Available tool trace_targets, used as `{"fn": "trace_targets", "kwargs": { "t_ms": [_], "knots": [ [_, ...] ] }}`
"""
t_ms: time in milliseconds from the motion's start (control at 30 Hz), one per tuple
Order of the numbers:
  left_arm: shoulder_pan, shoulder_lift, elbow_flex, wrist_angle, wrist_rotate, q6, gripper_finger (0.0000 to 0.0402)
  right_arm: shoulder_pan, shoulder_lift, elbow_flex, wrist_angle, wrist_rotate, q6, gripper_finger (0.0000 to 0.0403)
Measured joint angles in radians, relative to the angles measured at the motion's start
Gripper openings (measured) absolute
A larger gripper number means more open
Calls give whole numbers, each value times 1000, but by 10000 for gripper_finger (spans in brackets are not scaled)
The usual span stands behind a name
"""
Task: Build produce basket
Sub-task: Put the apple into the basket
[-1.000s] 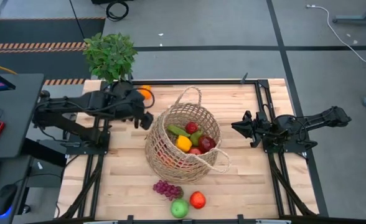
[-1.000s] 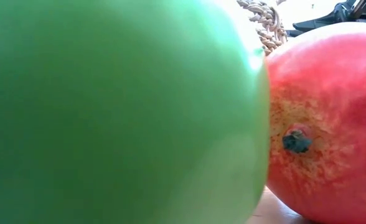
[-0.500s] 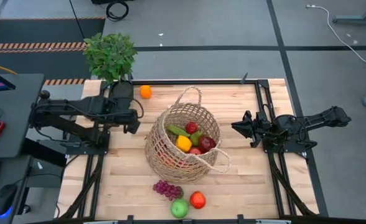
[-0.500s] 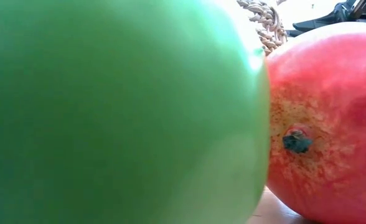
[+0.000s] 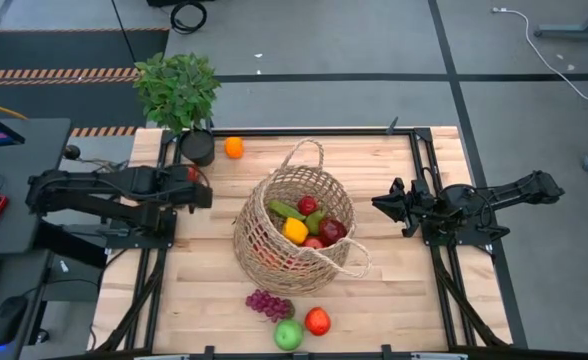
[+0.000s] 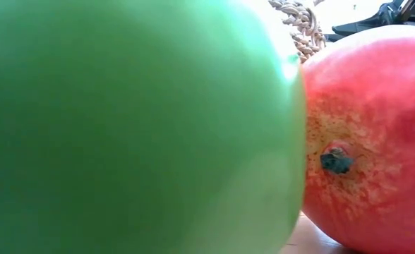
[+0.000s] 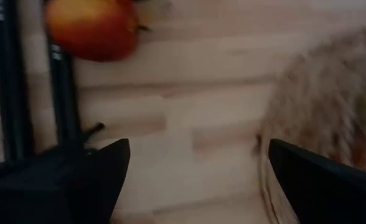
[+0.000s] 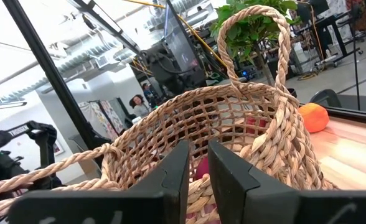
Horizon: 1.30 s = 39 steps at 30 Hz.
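The tan wicker basket [image 5: 294, 228] stands mid-table with several fruits and vegetables in it, among them a yellow pepper [image 5: 295, 231] and a red apple [image 5: 332, 231]. On the table lie an orange [image 5: 234, 148] at the far edge, and purple grapes [image 5: 269, 304], a green apple [image 5: 289, 335] and a red apple [image 5: 318, 321] near the front edge. My left gripper [image 5: 202, 190] is open and empty, left of the basket. A red-orange fruit [image 7: 93, 28] lies ahead of it. My right gripper [image 5: 377, 205] is slightly open, right of the basket, facing its wall [image 8: 189, 124].
A leafy plant in a black pot [image 5: 196, 147] stands at the far left corner beside the orange. Black frame rails [image 5: 159, 270] run along both table sides. The green apple [image 6: 137, 127] and red apple [image 6: 370, 141] fill the low view. Bare wood lies between basket and grippers.
My left arm has drawn back from the basket's left rim toward the table's left edge. The orange, partly covered by that arm a second ago, now shows whole. The right arm and the basket have kept still.
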Motion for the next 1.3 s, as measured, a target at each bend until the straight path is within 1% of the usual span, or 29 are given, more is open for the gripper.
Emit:
{"fn": "trace_targets", "kwargs": {
  "t_ms": [133,200,267,333,433,600,733,833,1033,1300],
  "knots": [
    [34,-4,-56,29,-102,-45,389,0,0,0,0,0,0,64],
    [52,7,-85,91,-143,-34,389,0,0,0,0,0,0,64],
    [75,19,-110,152,-169,-1,389,0,0,0,0,0,0,64],
    [103,31,-125,175,-197,29,389,0,0,0,0,0,0,64],
    [152,50,-132,178,-248,66,389,0,0,0,0,0,0,64],
    [245,64,-133,187,-306,209,389,0,0,0,0,0,0,64],
    [319,67,-154,233,-321,293,389,0,0,0,0,0,0,64],
    [364,69,-200,300,-280,326,389,0,0,0,0,0,0,64],
    [428,69,-269,388,-268,332,389,0,0,0,0,0,0,64],
    [464,68,-345,445,-286,335,389,0,0,0,0,0,0,64]
  ]
}}
